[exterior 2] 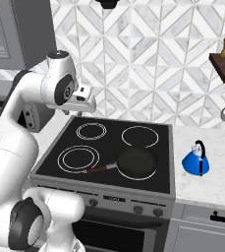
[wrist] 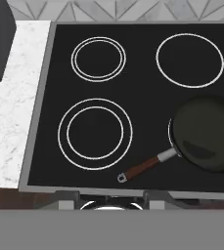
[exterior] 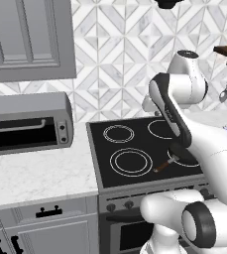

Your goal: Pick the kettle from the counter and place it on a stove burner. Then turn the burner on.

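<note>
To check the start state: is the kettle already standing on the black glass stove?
No, the kettle stands on the counter, to the right of the stove.

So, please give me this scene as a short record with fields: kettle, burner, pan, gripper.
kettle: blue kettle upright on the counter, right of the stove, not held
burner: largest double-ring stove burner at front left, black, nothing on it
pan: black frying pan on the front right of the glass, brown handle toward the front edge
gripper: up above the stove, holding nothing; jaw state unclear
</note>
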Available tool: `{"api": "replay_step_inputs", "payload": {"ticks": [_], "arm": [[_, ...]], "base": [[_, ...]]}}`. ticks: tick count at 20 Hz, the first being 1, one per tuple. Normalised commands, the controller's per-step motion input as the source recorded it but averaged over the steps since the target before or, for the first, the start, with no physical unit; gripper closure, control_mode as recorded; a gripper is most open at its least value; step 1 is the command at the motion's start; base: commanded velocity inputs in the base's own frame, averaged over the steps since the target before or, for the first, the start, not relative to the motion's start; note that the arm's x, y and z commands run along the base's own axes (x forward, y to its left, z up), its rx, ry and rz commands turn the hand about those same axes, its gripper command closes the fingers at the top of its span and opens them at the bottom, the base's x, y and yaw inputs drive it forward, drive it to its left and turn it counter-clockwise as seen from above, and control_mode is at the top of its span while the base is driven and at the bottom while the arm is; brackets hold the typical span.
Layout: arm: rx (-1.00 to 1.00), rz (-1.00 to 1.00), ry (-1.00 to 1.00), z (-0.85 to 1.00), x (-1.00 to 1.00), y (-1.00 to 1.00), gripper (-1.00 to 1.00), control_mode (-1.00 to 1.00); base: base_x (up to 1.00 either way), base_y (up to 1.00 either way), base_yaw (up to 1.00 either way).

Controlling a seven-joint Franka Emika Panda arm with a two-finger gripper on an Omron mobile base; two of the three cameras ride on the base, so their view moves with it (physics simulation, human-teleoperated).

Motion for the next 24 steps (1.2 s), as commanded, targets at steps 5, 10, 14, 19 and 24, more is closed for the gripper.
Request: {"api": "replay_step_inputs", "payload": {"ticks": [5, 10, 14, 19, 24], "arm": [[0.1, 0.0, -0.07, 0.0, -0.18, -0.53, -1.0, -1.0], [0.0, 0.0, -0.2, -0.07, -0.95, -1.0, -1.0, -1.0], [0.0, 0.0, -0.04, 0.0, -0.72, -1.0, -1.0, -1.0], [-0.01, -0.1, 0.0, 0.0, -0.41, -1.0, -1.0, -1.0], [0.0, -0.17, 0.15, 0.0, 0.03, -1.0, -1.0, -1.0]], "base": [[0.0, 0.0, 0.0], [0.0, 0.0, 0.0], [0.0, 0.0, 0.0], [0.0, 0.0, 0.0], [0.0, 0.0, 0.0]]}}
